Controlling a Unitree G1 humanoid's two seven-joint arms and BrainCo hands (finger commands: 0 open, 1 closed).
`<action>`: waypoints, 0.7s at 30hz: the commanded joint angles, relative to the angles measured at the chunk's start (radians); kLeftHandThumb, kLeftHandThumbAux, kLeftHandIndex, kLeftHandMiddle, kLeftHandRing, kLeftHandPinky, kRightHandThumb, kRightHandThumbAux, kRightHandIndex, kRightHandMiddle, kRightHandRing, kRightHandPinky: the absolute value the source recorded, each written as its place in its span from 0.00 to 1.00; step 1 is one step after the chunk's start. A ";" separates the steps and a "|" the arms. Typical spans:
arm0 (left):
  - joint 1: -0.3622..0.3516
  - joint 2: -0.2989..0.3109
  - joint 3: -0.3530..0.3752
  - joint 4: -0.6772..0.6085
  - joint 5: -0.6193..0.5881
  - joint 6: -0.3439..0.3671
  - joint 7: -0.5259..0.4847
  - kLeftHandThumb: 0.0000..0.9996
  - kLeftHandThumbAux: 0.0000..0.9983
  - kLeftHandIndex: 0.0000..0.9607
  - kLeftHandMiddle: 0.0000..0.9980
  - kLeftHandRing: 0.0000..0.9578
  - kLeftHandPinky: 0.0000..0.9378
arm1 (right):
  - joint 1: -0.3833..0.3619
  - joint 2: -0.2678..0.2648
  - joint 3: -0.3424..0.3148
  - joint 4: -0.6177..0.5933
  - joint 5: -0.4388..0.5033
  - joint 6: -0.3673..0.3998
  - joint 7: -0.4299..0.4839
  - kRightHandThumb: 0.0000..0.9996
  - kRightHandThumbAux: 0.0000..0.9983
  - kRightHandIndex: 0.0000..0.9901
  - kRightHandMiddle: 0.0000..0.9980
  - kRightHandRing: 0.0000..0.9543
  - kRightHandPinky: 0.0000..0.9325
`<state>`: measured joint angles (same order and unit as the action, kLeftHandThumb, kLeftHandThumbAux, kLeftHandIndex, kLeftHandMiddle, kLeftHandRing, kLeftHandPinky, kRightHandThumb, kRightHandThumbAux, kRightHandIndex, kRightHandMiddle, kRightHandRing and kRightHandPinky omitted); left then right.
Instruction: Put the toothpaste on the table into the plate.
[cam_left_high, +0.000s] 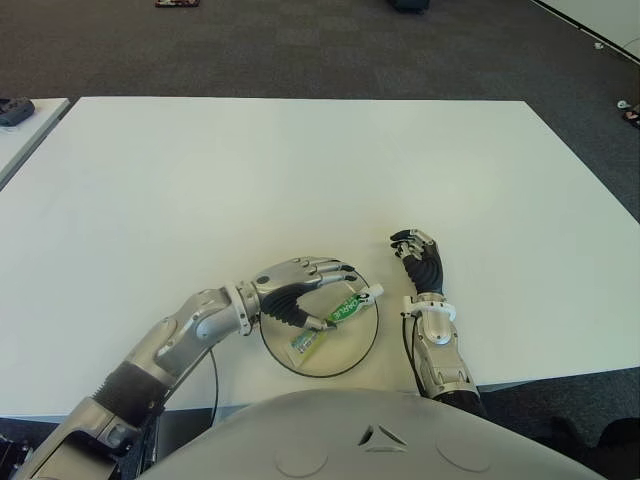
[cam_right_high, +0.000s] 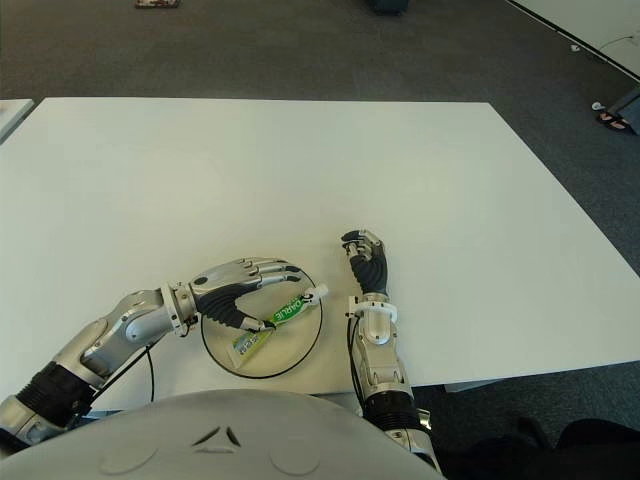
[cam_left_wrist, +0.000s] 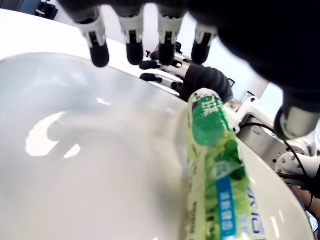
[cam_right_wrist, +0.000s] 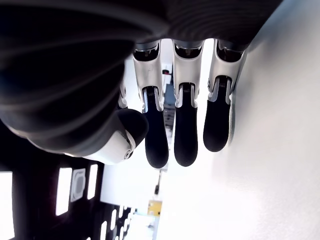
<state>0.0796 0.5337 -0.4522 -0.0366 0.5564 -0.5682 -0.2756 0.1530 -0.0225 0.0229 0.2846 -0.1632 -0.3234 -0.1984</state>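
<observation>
1. The white rectangular table is filling the eye views, with dark grey carpet running beyond its far edge at twelve o'clock.
2. Near the table's front edge, at about six o'clock, the shallow round white plate with a thin dark rim is sitting flat on the tabletop.
3. The green-and-white toothpaste tube with a white cap is lying inside the plate, slanting from its flat crimped end at seven o'clock up to the cap at one o'clock, with the cap reaching the plate's rim.
4. The left hand is reaching in from eight o'clock and hovering over the plate's ten o'clock side, directly above the tube.
5. Its fingers are stretching forward and spreading slightly apart in the left wrist view, clear of the tube; the thumb is showing on the tube's other side, and nothing is being clamped.
6. The right hand is showing just beside the plate at three o'clock, palm towards the plate, pointing to twelve o'clock.
7. In the right wrist view its fingers are hanging side by side, gently bent, closing on nothing.
8. At the far left, around ten o'clock, a second white table's corner is carrying a small dark object I cannot identify.
</observation>
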 joint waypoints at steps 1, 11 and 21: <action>-0.009 -0.004 0.007 0.018 -0.016 -0.010 -0.006 0.24 0.32 0.00 0.00 0.00 0.00 | 0.007 -0.004 0.004 0.018 -0.014 0.022 0.002 0.71 0.73 0.43 0.46 0.48 0.50; 0.007 -0.029 0.066 0.011 -0.042 -0.001 0.041 0.30 0.28 0.00 0.00 0.00 0.00 | 0.007 -0.002 0.003 0.019 -0.012 0.024 0.001 0.71 0.73 0.43 0.46 0.47 0.48; 0.050 -0.143 0.197 0.196 -0.285 -0.190 0.207 0.17 0.34 0.00 0.01 0.00 0.02 | 0.008 0.000 0.000 0.018 0.001 0.014 0.011 0.71 0.73 0.43 0.46 0.48 0.50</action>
<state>0.1088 0.4290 -0.2789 0.0982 0.3523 -0.7199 -0.0915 0.1523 -0.0221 0.0221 0.2846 -0.1617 -0.3240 -0.1942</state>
